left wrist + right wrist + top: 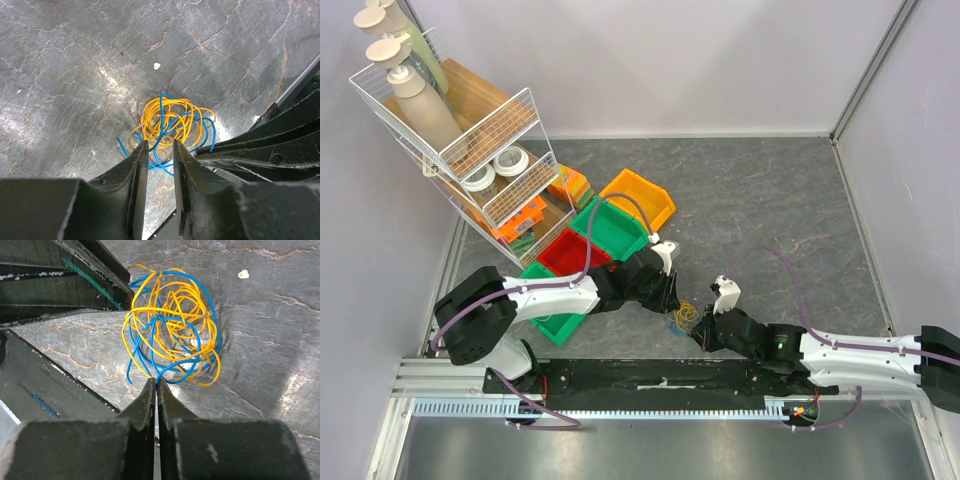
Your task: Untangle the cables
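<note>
Left gripper (673, 303) and right gripper (702, 335) flank the cables (686, 316) (small yellow tangle)

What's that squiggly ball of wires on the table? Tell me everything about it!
The cables are a small, loose ball of very thin, bendy wires, mostly yellow with several blue strands looping through. It lies on the grey stone-look table. A few blue ends stick out. The left tool stands open with blue strands between its tips. On the other side, the right tool is shut, tips at the tangle's edge; whether it pinches a strand is unclear.
</note>
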`<state>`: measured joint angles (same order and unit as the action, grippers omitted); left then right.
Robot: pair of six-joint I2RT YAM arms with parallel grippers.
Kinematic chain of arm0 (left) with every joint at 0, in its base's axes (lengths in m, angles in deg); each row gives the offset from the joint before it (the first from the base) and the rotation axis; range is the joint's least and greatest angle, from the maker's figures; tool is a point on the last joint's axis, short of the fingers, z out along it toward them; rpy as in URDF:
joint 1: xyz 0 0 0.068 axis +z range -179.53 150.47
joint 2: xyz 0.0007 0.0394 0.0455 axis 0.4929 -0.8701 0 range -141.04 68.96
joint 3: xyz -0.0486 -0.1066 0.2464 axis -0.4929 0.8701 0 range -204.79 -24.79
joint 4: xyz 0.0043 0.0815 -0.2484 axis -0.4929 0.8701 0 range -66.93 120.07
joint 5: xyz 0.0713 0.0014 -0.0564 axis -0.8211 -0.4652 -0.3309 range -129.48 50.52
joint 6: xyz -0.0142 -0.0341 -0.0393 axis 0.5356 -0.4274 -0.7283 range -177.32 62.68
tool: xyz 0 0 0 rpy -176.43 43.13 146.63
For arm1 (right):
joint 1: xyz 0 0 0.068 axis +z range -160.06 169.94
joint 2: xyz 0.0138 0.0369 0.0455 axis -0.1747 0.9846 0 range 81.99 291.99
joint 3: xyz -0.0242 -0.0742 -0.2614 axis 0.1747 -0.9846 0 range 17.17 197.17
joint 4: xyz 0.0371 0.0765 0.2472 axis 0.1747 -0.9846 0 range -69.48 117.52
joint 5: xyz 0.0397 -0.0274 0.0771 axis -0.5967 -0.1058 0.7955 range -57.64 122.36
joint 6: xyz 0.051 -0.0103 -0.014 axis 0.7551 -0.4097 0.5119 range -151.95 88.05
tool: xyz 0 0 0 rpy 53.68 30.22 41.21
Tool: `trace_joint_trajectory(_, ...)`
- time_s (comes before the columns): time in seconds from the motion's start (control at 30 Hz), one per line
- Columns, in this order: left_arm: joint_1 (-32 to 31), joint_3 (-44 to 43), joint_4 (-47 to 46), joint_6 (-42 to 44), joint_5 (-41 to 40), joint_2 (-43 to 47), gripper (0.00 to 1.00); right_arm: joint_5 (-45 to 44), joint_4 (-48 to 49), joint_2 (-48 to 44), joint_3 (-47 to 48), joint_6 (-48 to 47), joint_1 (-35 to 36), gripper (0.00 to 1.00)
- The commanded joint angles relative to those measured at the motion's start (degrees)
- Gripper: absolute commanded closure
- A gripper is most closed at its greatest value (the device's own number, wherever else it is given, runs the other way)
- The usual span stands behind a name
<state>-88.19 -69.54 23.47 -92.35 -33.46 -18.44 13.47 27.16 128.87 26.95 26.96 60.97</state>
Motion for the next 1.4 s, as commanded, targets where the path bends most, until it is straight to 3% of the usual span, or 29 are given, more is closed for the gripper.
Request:
trace_joint_trajectory(0.0, -0.3, -2.3, -0.8, 2.0, -1.4, -0.7, 0.67, -1.4, 0.4, 0.1, 1.5, -0.3, 0.1, 0.96)
trace_joint_trajectory(0.17, -0.4, -2.5, 0.7, 2.3, -1.5, -1.2, 0.67, -1.5, 0.4, 0.2, 1.3, -0.2, 0.1, 0.95)
trace_joint_trajectory(0.4, -0.4, -2.7, 1.2, 3.2, -1.7, -2.2, 0.56, -1.6, 0.5, 0.1, 1.2, -0.1, 0.1, 0.93)
trace_joint_trajectory(0.5, -0.3, -2.6, 0.7, 3.6, -1.9, -2.1, 0.56, -1.6, 0.4, 0.0, 0.9, 0.1, 0.1, 0.93)
trace_joint_trajectory(0.77, -0.5, -3.6, 2.0, 4.0, -2.1, -0.9, 0.98, -2.5, 0.4, -0.1, 0.9, 0.5, 0.1, 0.93)
trace_joint_trajectory(0.93, -0.8, -4.4, 7.0, 4.8, -5.1, 8.9, 0.98, -7.1, -4.6, 0.8, 3.3, 3.5, 0.1, 0.92)
trace_joint_trajectory(1.17, -1.3, -5.3, 17.3, 5.2, -12.3, 37.3, 0.98, -21.7, -23.7, 1.3, 7.6, 16.7, 0.0, 0.93)
trace_joint_trajectory(1.37, -1.3, -12.6, 30.4, 3.2, -17.0, 47.7, 0.98, -30.2, -37.5, 1.8, 12.1, 25.6, -0.1, 0.96)
